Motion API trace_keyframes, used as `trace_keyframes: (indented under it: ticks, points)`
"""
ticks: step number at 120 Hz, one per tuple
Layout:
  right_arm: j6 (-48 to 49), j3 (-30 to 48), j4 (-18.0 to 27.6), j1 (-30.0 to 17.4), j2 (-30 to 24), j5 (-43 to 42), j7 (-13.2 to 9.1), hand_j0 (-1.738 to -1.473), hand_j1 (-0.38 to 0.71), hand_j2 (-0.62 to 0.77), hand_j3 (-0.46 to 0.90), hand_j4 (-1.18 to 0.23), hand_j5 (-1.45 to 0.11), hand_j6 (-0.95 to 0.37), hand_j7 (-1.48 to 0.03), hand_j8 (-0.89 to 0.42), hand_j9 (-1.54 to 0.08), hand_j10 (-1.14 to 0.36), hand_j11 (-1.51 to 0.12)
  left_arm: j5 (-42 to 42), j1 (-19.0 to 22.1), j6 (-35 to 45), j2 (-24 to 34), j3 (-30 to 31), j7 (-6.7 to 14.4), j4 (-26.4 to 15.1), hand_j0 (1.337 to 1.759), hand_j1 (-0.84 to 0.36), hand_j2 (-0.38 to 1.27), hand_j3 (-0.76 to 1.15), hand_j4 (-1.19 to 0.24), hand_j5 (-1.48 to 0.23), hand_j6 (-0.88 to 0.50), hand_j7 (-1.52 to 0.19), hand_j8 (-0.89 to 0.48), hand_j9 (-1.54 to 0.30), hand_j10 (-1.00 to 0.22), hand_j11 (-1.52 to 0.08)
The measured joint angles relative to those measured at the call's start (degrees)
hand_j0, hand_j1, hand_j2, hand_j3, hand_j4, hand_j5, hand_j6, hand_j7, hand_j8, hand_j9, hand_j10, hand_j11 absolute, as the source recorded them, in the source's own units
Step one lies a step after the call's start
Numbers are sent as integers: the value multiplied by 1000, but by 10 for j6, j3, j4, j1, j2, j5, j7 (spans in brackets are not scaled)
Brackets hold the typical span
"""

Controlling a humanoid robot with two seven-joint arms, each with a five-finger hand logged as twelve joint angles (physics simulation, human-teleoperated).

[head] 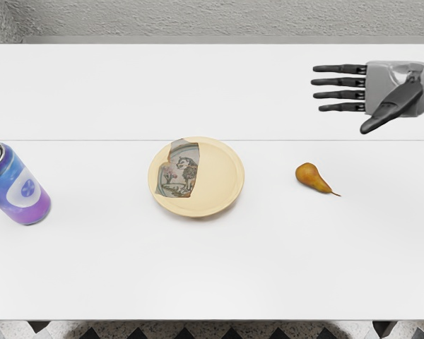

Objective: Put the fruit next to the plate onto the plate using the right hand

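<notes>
A small brown-yellow pear (311, 176) lies on its side on the white table, stem pointing right, a little to the right of the plate. The cream plate (219, 176) with a painted patch on its left half sits at the table's middle and holds nothing. My right hand (353, 95) comes in from the right edge, hovering above and behind the pear, fingers stretched straight to the left and thumb angled down, holding nothing. The left arm does not show.
A blue and purple can (13, 187) stands at the left edge of the table. The table's front edge runs along the bottom, with a checkered floor below it. A grey wall lies behind the table.
</notes>
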Motion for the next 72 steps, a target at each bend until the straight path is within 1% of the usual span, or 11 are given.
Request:
trace_keyframes:
  ticks: [28, 41, 50, 55, 67, 72]
  points:
    - [0, -1, 1, 3, 12, -8, -1, -1658, -309, -7, 0, -31, -43, -30, -43, -31, -43, -32, -43, 0, 0, 0, 0, 0, 0, 1, 1658, 349, 0, 0, 0, 0, 0, 0, 0, 0, 0, 0]
    - [0, -1, 15, 10, 16, -39, -2, -1658, -308, -7, 0, -32, -44, -31, -45, -32, -44, -33, -44, 0, 0, 0, 0, 0, 0, 1, 1658, 349, 0, 0, 0, 0, 0, 0, 0, 0, 0, 0]
    - [0, -2, 26, 19, 29, -66, -4, -1658, -303, -8, 0, -37, -50, -36, -51, -37, -50, -38, -51, 0, 0, 0, 0, 0, 0, 1, 1658, 349, 0, 0, 0, 0, 0, 0, 0, 0, 0, 0]
    - [0, -8, 30, 30, 40, -77, -8, -1658, -291, -9, 0, -47, -63, -46, -63, -47, -63, -47, -63, 0, 0, 0, 0, 0, 0, 1, 1658, 349, 0, 0, 0, 0, 0, 0, 0, 0, 0, 0]
    - [0, -55, 30, 78, 72, -91, -13, -1658, -267, -14, 0, -68, -90, -67, -90, -68, -90, -68, -90, 0, 0, 0, 0, 0, 0, 2, 1658, 349, 0, 0, 0, 0, 0, 0, 0, 0, 0, 0]
    - [0, -74, 29, 95, 84, -102, -22, -1658, -259, -15, 0, -74, -98, -74, -98, -74, -98, -74, -98, 0, 0, 0, 0, 0, 0, 2, 1658, 349, 0, 0, 0, 0, 0, 0, 0, 0, 0, 0]
